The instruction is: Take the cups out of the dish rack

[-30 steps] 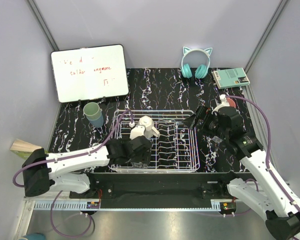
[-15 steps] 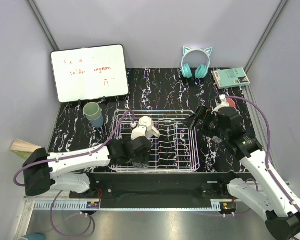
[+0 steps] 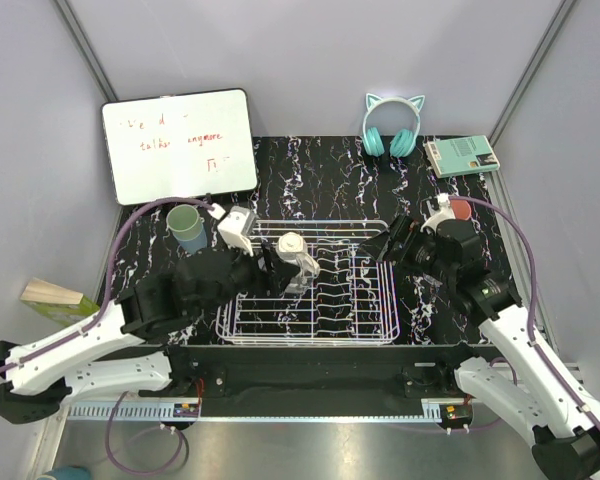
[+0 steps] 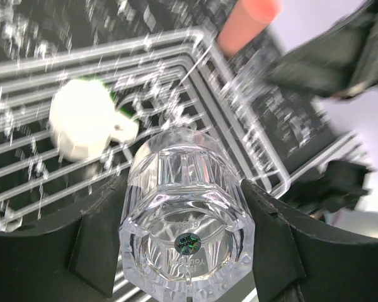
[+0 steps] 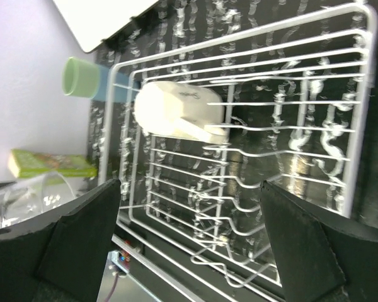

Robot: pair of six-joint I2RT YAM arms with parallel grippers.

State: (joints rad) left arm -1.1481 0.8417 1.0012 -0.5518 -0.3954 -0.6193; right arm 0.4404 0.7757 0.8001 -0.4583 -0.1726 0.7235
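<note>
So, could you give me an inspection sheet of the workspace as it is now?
Surface: black marbled table, no spill seen.
Job's things: cream mug lying in the dish rack; clear glass in the left gripper; green cup and pink cup on the table.
Clutter: whiteboard, headphones, book.
Grippers: left shut on the glass; right gripper open, empty.
Cables: purple cables along both arms.
Surroundings: grey walls; green book beside the table.
</note>
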